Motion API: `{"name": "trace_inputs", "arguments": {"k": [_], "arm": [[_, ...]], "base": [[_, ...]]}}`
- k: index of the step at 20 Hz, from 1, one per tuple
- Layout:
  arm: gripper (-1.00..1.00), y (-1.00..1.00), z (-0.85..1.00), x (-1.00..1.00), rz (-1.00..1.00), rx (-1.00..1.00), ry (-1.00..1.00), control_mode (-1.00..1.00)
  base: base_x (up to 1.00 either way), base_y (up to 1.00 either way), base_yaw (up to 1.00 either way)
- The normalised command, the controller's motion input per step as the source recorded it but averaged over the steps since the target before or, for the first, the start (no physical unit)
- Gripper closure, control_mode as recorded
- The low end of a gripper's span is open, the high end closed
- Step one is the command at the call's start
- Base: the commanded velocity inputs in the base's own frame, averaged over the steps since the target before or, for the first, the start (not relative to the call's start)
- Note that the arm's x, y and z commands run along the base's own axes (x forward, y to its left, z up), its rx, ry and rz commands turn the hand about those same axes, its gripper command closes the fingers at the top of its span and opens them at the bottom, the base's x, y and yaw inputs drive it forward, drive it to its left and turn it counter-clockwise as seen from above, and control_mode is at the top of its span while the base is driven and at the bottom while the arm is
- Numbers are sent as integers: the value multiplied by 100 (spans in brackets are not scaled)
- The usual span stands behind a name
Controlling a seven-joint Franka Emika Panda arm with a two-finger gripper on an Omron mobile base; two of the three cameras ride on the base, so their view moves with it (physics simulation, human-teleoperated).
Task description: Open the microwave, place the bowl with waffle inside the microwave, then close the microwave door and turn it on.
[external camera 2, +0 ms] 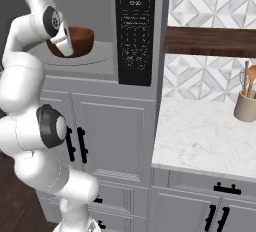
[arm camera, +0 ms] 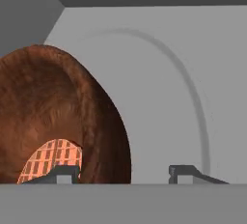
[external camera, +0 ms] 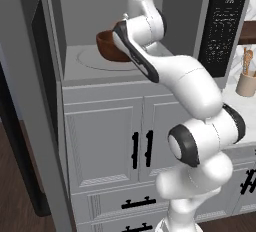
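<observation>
Microwave point(external camera: 125, 31) open, grey cavity exposed, microwave door point(external camera: 27, 101) swung wide to the left in the left base view. Reddish-brown bowl point(external camera 2: 75, 40) resting on the round turntable point(external camera 2: 97, 55) inside the cavity, toward the left part of the disc as seen from the right base camera. Waffle point(arm camera: 53, 158) lying in the bottom of the bowl, orange grid pattern visible in the hand view. Arm reaching up into the cavity, wrist bent over the bowl and covering its right side in the left base view.

Gripper point(arm camera: 124, 174) at the bowl's rim: jaws parted, one finger tip point(arm camera: 60, 172) inside the bowl above the waffle, the other outside over the bare turntable, bowl wall between them. Gap visible between that wall and the outer tip; contact on the inner side impossible to judge. Bowl seated on the turntable, not lifted.

Black control panel point(external camera 2: 135, 26) with small white markings to the right of the cavity. Grey panelled cabinets point(external camera: 105, 141) below. Beige utensil jar point(external camera 2: 246, 103) standing on the marble tabletop point(external camera 2: 200, 141) well to the right.
</observation>
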Motion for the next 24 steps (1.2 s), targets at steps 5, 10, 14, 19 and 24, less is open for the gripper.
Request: {"name": "trace_inputs", "arguments": {"k": [5,10,14,19,24], "arm": [[-100,-11,-22,-91,0,1,-45,-100],[-100,-13,9,-100,0,0,-48,-100],[-100,-29,78,-100,5,0,-15,-100],[-100,-23,66,-100,9,-1,8,-100],[-100,9,-25,-40,15,-4,63,-100]], "base": [[0,0,0],[0,0,0],[0,0,0],[0,0,0],[0,0,0]]}}
